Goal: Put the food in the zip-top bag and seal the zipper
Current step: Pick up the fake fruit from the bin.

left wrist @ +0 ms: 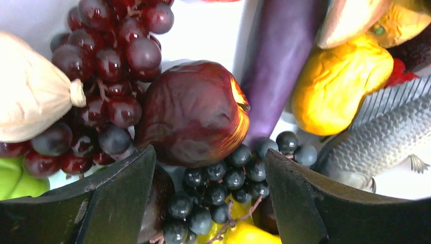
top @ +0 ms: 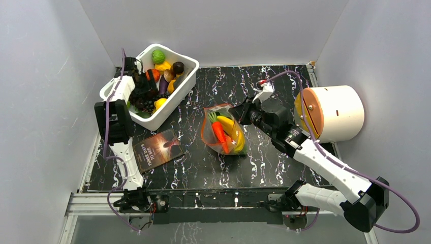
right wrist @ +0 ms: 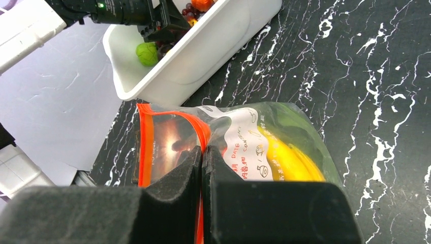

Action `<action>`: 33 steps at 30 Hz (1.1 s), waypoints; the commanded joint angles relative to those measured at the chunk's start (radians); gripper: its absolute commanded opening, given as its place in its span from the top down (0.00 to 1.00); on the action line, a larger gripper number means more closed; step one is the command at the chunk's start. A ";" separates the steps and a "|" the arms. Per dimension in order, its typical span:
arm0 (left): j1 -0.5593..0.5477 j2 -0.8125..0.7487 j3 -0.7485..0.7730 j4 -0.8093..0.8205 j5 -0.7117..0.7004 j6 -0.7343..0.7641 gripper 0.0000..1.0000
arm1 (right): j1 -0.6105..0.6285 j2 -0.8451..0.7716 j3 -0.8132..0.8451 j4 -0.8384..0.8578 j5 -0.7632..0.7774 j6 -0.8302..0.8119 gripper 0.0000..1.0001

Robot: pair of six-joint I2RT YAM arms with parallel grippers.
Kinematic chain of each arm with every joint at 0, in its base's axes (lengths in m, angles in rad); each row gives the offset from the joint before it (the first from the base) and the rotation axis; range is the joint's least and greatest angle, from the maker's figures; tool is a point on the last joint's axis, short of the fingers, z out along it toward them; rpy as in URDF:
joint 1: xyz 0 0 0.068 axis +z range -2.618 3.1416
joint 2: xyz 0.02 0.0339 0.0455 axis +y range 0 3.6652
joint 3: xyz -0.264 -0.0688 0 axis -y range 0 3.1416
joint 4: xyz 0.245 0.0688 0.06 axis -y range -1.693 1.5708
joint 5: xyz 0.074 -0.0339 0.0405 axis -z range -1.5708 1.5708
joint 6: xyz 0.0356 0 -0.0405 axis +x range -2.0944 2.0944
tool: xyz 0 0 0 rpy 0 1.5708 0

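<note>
Crowding white tub [left wrist: 213, 30]: grapes [left wrist: 109, 76], apple [left wrist: 193, 114], fish [left wrist: 386, 137].

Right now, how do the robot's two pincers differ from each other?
The left pincer stands wide open, while the right pincer is shut tight. The left pincer holds nothing and hangs just above the dark grapes inside the white tub. The right pincer pinches the orange-edged mouth of the clear bag. Both have two dark fingers.
</note>
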 commanded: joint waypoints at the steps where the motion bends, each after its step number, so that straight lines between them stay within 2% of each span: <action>1: 0.004 0.025 0.099 -0.008 -0.022 0.018 0.23 | -0.003 0.018 0.096 0.070 0.015 -0.049 1.00; 7: 0.004 0.109 0.178 -0.031 -0.027 0.030 0.22 | -0.004 0.061 0.128 0.080 0.012 -0.071 1.00; 17: 0.002 0.147 0.198 -0.082 -0.011 0.037 0.22 | -0.003 0.085 0.131 0.113 0.017 -0.073 1.00; 21: 0.002 0.150 0.188 -0.085 -0.029 0.053 0.29 | -0.003 0.086 0.135 0.114 0.019 -0.073 1.00; 28: 0.002 0.160 0.264 -0.150 -0.041 0.056 0.47 | -0.004 0.076 0.138 0.108 0.030 -0.079 1.00; 33: 0.002 0.119 0.282 -0.162 -0.021 0.051 0.54 | -0.004 0.080 0.137 0.119 0.028 -0.078 1.00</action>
